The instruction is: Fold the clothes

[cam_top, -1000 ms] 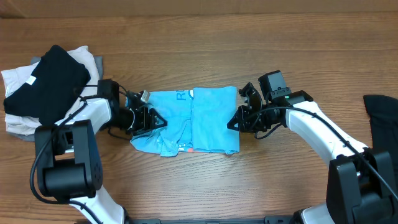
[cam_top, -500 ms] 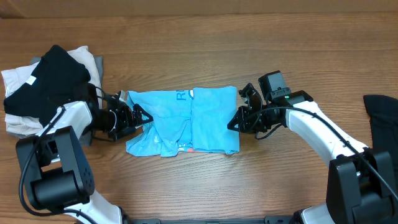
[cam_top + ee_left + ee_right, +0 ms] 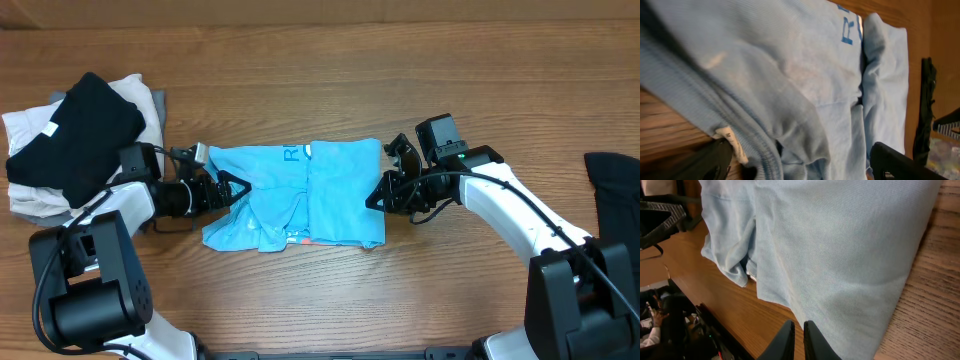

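The sky-blue T-shirt (image 3: 330,190) lies folded in a rough rectangle at the table's middle, with lettering near its far edge and a rumpled front-left corner. My left gripper (image 3: 232,187) is open at the shirt's left edge. In the left wrist view its fingers (image 3: 800,165) are spread wide, with the shirt (image 3: 790,65) and its white label between them. My right gripper (image 3: 378,195) is at the shirt's right edge. In the right wrist view its fingers (image 3: 795,340) are shut together, low over the shirt (image 3: 840,255), holding nothing that I can see.
A pile stands at the far left: a black garment (image 3: 75,130) on top of a white one (image 3: 25,190), with a grey one (image 3: 160,100) behind. Another black garment (image 3: 612,190) lies at the right edge. The table is brown wood (image 3: 320,80).
My left arm has drawn back to the left and stretched out low. The shirt's left edge has spread slightly leftward. The right arm has not moved.
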`<state>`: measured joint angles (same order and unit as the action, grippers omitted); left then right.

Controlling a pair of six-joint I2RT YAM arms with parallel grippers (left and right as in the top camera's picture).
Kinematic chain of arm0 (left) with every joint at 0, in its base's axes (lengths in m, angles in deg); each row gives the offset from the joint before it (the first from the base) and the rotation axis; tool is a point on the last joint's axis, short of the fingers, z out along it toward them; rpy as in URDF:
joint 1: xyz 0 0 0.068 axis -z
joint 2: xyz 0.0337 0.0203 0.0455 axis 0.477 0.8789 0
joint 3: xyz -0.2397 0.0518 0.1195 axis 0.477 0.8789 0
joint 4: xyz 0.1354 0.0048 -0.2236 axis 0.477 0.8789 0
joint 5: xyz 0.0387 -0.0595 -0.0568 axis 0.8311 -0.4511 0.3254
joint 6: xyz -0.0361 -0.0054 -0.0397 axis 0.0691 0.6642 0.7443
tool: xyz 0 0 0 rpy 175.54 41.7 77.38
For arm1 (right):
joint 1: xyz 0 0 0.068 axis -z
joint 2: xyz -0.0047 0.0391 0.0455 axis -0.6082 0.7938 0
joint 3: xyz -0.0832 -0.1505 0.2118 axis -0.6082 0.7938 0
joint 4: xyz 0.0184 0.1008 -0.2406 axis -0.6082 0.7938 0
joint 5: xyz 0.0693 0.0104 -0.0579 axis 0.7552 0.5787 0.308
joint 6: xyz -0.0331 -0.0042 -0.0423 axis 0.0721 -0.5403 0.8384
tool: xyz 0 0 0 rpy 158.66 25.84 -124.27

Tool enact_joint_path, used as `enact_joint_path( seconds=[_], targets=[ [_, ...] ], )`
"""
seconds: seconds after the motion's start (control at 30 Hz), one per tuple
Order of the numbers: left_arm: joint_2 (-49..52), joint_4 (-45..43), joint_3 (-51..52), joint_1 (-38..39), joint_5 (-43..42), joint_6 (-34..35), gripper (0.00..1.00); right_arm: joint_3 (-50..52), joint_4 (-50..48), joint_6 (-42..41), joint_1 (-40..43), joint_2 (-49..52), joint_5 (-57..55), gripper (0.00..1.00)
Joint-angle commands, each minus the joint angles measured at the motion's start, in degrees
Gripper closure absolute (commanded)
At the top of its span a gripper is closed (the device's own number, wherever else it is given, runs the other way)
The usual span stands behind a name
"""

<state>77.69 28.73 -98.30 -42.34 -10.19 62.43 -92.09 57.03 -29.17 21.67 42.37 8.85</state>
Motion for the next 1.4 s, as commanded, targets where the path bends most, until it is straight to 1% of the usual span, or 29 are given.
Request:
enact_joint_path(
  seconds=[0.0,0.03,0.1,0.13,0.23,0.27,0.33,0.4,0.43,0.57,0.73,0.8,0.9,1.1,1.23,1.37],
  targets=[
    [7.6,2.8,7.3,3.6,16.7,0.2,0.09,-0.7,-0.3,0.0,-0.2,-0.9,0.1,0.89],
    [7.6,3.2,7.3,4.3,16.2,0.4,0.09,-0.7,-0.2,0.0,-0.2,-0.9,0.1,0.89],
    [7.6,4.4,7.3,5.6,14.3,0.4,0.13,-0.7,0.0,0.0,-0.2,-0.9,0.1,0.89],
    [7.6,5.0,7.3,6.2,14.8,0.4,0.17,-0.7,0.1,0.0,-0.2,-0.9,0.1,0.89],
    [7.6,6.5,7.3,6.7,18.1,1.8,0.19,-0.7,0.1,0.0,-0.2,-0.9,0.1,0.89],
    [7.6,6.6,7.3,6.6,18.8,2.8,0.22,-0.7,0.1,0.0,-0.2,-0.9,0.1,0.89],
    [7.6,6.4,7.2,6.3,18.6,3.4,0.35,-0.7,0.1,0.0,-0.2,-0.9,0.1,0.89],
    [7.6,6.4,7.0,5.9,18.7,3.7,0.57,-0.7,0.1,0.0,-0.2,-0.9,0.1,0.89],
    [7.6,6.4,6.8,5.7,18.6,3.9,0.66,-0.7,0.1,0.0,-0.2,-0.9,0.1,0.89],
    [7.4,8.2,4.5,4.4,18.6,4.9,0.78,-0.7,0.5,0.0,-0.2,-0.9,0.1,0.89],
    [5.9,16.4,-2.5,3.2,19.0,4.6,0.82,-0.7,0.5,0.0,-0.2,-0.9,0.1,0.89],
    [4.9,20.6,-6.3,3.3,20.9,4.5,0.82,-0.7,0.5,0.0,-0.2,-0.9,0.1,0.89],
    [3.2,27.5,-13.1,3.4,24.7,4.4,0.82,-0.7,0.6,0.0,-0.2,-0.9,0.1,0.89],
    [0.2,39.6,-27.7,4.1,27.5,3.3,0.80,-0.7,0.6,0.0,-0.2,-0.9,-3.0,0.89],
    [-0.9,44.5,-34.6,7.9,27.5,3.4,0.81,-0.7,0.7,0.0,-0.2,-0.9,-4.0,0.89],
    [-1.2,44.4,-37.3,15.7,27.8,6.9,0.81,-0.7,0.7,0.0,-0.2,-0.9,-4.0,0.89]
  ],
)
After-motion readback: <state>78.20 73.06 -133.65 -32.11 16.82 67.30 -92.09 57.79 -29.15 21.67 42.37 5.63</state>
